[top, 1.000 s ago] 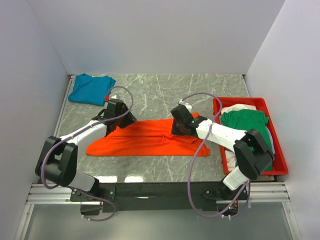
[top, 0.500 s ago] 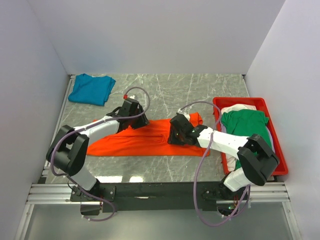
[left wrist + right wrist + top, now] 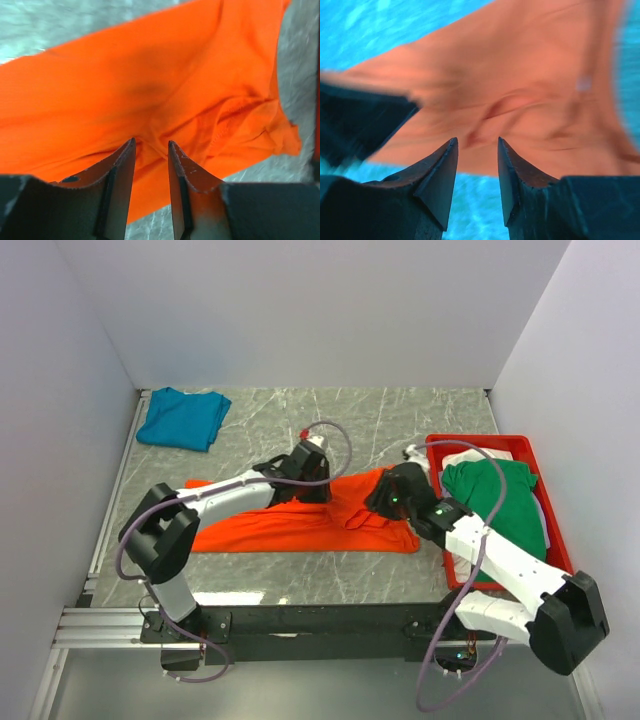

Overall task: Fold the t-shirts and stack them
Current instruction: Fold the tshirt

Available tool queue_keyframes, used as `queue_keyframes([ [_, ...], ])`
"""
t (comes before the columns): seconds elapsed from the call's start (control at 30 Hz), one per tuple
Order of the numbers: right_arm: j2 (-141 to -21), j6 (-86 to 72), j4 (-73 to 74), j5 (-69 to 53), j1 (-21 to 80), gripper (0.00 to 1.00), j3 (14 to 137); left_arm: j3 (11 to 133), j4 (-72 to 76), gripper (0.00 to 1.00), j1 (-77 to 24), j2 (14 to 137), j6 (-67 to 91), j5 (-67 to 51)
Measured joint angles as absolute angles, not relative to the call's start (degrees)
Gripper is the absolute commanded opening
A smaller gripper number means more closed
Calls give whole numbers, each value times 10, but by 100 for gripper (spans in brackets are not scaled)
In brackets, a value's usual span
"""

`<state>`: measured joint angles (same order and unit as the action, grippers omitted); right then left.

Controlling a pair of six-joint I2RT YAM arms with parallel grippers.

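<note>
Teal blue cloth t-shirt (image 3: 183, 418) lay loosely folded at the back left of the grey marble counter (image 3: 330, 420), well apart from the work. Bright orange cloth t-shirt (image 3: 300, 527) lay stretched across the middle with both arms over it. The step looked like a sideways fold of the orange one.

Left tool (image 3: 151, 145) sat low over the shirt's middle, jaws a narrow gap apart, creases running toward the tips. Couldn't tell if cloth was pinched. If it was, best to carry that layer low and flat and set it down with edges lined up, without dragging the bottom layer.

Right tool (image 3: 477, 145) was over the rumpled right end, jaws apart, nothing clamped. It probably needed a fresh pinch on the outer hem, one layer only, then a fold inward. The rumple should be pulled flat first or the fold would go lumpy.

Green cloth t-shirt (image 3: 495, 490) and white cloth t-shirt (image 3: 468, 455) sat in the red plastic tray (image 3: 480, 439) at the right.

Hard to see:
- From above, both tools' tips were hidden under their wrists.
- Right wrist view was blurred and colour-shifted.
- White shirt was mostly buried under the green.
- Orange sleeves and collar couldn't be told apart.
</note>
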<state>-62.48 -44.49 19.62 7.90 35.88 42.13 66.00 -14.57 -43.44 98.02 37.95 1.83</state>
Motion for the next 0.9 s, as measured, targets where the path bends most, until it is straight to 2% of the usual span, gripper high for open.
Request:
queue_keyframes([
  [0.17, -621, -415, 211, 72, 260, 44, 389, 689, -171, 40, -486, 1002, 361, 54],
  [0.3, -642, -390, 210, 61, 223, 44, 388, 701, -189, 42, -520, 1016, 353, 81],
  [0.73, -718, -361, 173, 25, 194, 45, 388, 737, -221, 48, -569, 1050, 334, 126],
  [0.9, -728, -361, 160, 19, 191, 44, 388, 747, -223, 46, -575, 1054, 329, 129],
])
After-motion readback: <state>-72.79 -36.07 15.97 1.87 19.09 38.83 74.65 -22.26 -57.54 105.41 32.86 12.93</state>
